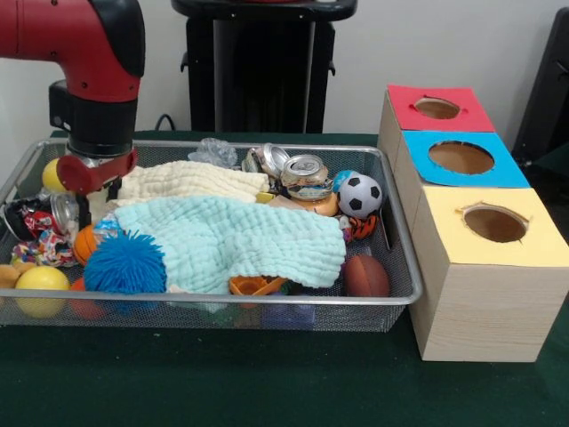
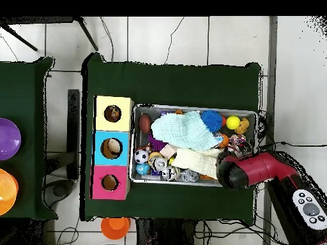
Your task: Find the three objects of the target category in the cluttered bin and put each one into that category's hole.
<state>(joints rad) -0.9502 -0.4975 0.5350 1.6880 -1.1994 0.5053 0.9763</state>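
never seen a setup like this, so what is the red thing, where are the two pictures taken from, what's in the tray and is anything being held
The red and black thing is a robot arm. Its grasping tool hangs low over one end of the bin; it is open, but I cannot tell whether it holds anything.

One picture is taken from across the table, facing the robot. The other looks straight down from above, turned half round, so the arm enters from the lower right there.

On the green table stands a wire mesh bin full of clutter: a pale green cloth, a cream cloth, a spiky blue ball, a small soccer ball, crushed cans, yellow balls and a colourful knotted toy near the tool.

Beside the bin are three wooden boxes with round holes, topped red, blue and yellow.
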